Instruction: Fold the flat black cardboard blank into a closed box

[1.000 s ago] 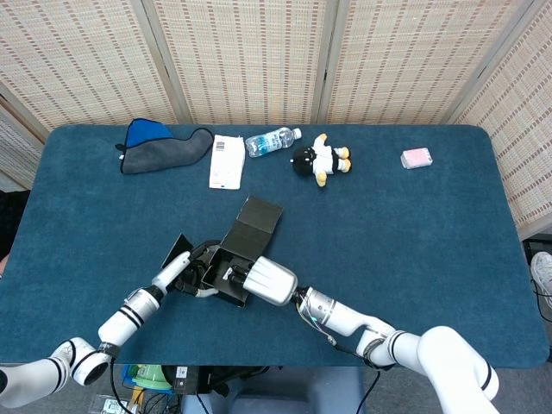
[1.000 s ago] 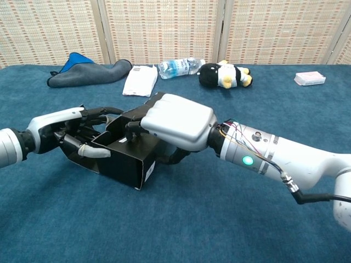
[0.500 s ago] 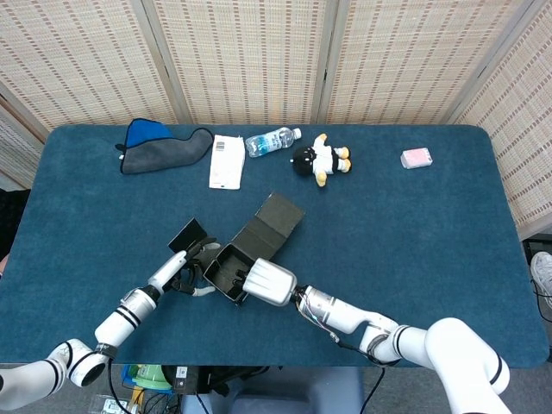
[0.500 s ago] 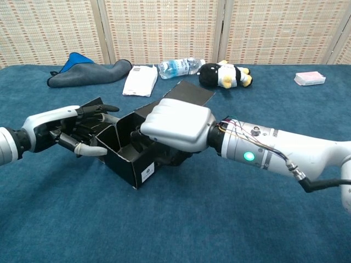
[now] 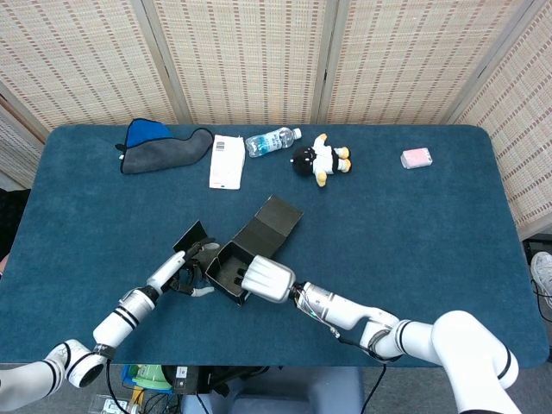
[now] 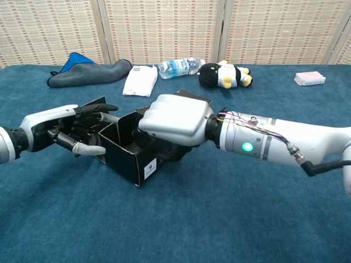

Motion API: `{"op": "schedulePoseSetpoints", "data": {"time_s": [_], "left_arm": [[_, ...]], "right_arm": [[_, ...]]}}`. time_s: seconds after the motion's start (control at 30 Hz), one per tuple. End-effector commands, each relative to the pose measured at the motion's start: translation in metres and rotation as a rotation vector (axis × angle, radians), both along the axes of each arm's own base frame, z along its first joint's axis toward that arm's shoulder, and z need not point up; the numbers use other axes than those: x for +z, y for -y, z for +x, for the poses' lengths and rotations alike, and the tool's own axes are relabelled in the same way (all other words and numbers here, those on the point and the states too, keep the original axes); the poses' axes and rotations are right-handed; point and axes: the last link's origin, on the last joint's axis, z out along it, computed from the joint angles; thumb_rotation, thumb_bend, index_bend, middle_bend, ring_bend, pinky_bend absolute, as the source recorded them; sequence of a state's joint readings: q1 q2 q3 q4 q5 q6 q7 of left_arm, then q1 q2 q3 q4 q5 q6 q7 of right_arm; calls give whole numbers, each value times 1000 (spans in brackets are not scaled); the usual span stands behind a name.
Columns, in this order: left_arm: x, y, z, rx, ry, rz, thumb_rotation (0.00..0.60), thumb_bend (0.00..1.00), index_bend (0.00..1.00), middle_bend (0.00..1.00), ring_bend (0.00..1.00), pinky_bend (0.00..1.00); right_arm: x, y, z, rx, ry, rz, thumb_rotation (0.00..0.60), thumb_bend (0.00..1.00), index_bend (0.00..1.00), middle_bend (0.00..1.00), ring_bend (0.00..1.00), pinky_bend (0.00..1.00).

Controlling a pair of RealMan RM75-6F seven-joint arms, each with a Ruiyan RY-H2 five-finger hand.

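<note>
Left hand point(image 6: 68, 130): fingers point(image 6: 88, 148) partly spread, curled around the black side flap point(image 5: 189, 235) at the box's left end, touching it; looks like a loose hold, can't confirm a firm clamp. Right hand point(image 6: 176, 119): palm sits over the box's right wall, one digit reaches inside the cavity, the other fingers are outside the wall and partly hidden, so can't tell if they're clamped.

Black cardboard box point(image 6: 133, 155), half formed, sits on the blue tabletop point(image 5: 414, 233) near-centre, open top, lid panel point(image 5: 271, 222) standing off the far side, unclosed.

Handling, my read: light, thin card, stiff only along the panels, creases easily, likely slides on the cloth. Best to brace a wall and push flaps at the score lines, not mid-panel.

Cavity looks empty apart from the right hand's one digit.
</note>
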State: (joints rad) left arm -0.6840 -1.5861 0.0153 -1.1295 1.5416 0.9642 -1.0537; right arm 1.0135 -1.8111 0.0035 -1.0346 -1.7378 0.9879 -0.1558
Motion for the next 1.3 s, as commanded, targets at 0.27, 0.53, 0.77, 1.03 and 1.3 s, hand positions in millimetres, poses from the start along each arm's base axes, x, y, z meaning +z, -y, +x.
{"op": "schedulePoseSetpoints", "data": {"time_s": [0.27, 0.53, 0.77, 1.03, 1.3], "left_arm": [[16, -1, -4, 0, -2, 49, 600, 166, 66, 127, 553, 695], [36, 4, -11, -25, -41, 105, 600, 166, 50, 83, 553, 695], [50, 10, -13, -104, -134, 185, 600, 167, 8, 1, 552, 694], [59, 13, -12, -107, -153, 201, 600, 166, 0, 0, 552, 694], [58, 19, -10, -104, -152, 189, 600, 166, 0, 0, 553, 694]], "right_arm": [[14, 16, -5, 32, -62, -109, 600, 306, 399, 343, 768, 1000], [34, 17, -18, -98, 22, -150, 600, 148, 146, 194, 713, 1000], [70, 1, -37, -318, 188, -93, 600, 117, 129, 184, 713, 1000], [80, -45, -65, -726, 398, 140, 600, 41, 120, 226, 713, 1000], [71, -72, -87, -1020, 462, 314, 600, 19, 101, 212, 713, 1000]]}}
